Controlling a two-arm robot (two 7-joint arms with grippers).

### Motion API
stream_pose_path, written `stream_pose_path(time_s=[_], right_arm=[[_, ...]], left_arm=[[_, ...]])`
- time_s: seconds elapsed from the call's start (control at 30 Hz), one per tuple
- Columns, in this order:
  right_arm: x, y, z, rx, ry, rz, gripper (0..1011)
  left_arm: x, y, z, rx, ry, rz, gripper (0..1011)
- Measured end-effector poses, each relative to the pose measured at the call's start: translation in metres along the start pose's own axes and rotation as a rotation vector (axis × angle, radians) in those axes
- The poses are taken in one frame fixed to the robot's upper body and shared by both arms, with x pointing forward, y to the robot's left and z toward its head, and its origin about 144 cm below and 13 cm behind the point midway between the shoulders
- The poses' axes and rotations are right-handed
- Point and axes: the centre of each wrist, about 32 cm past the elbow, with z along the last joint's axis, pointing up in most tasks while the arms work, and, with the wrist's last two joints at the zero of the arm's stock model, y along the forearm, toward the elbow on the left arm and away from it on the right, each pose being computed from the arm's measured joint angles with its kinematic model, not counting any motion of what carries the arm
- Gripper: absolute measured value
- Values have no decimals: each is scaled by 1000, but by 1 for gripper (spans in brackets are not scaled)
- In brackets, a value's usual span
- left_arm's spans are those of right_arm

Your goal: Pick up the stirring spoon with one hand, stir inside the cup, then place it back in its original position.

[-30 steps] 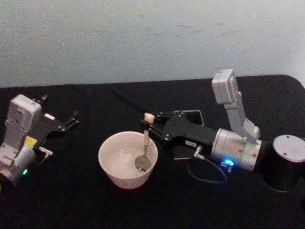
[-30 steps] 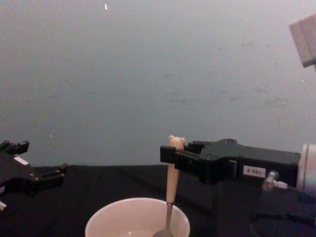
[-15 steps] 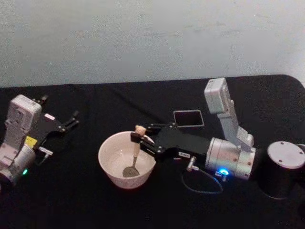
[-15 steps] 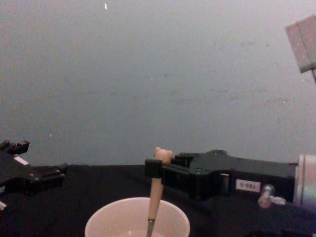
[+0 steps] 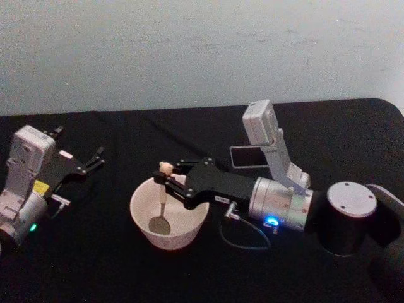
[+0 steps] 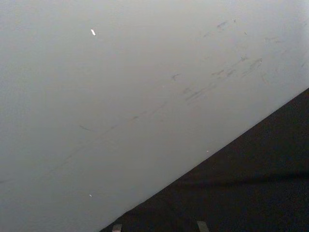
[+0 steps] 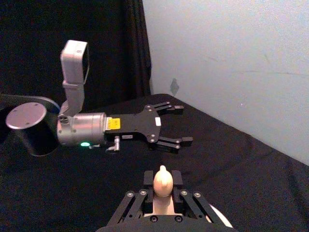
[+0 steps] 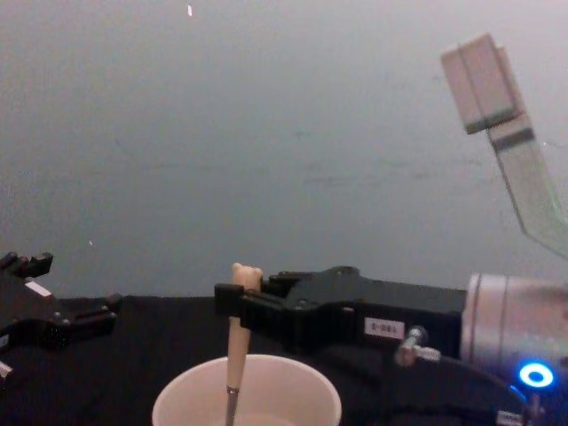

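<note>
Spoon: the stirring spoon (image 5: 162, 203) stands in the cup (image 5: 169, 241), round end down near the cup's left side, bear head up.
Right jaws: shut tight on the spoon's handle just under the bear head, above the cup's rim.
Left jaws: open wide, holding nothing, parked on the left of the desk (image 5: 113, 268), well apart from the cup.
Holder: the dark square holder (image 5: 242, 158) sits behind the right arm, apart from the cup.
Bump risk: the spoon is close to the cup's wall. One more push that way could shove or tip the cup, because it looks light and nothing holds it.
Slip risk: the handle looks thin and smooth. If it turns in the jaws, the spoon could lean or drop.
Lift risk: if the spoon is not raised above the rim first, it could hook the cup and drag it.
Holder risk: the holder is flat, so a leaning spoon could miss it or slide off it.
</note>
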Motion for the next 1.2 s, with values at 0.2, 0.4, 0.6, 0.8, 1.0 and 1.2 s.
stream_pose_path(time_s=[0.2,0.4,0.6,0.8,1.0,1.2], right_arm=[[3,10,-1,-4,1,-24,214],[11,19,-1,-7,13,-66,214],[16,22,-1,-9,20,-96,214],[22,20,0,-12,20,-117,214],[25,14,-1,-19,16,-130,214],[26,4,-2,-24,9,-129,214]], left_arm=[[0,0,0,0,0,0,1001],[0,0,0,0,0,0,1001],[0,0,0,0,0,0,1001],[0,0,0,0,0,0,1001],[0,0,0,0,0,0,1001],[0,0,0,0,0,0,1001]])
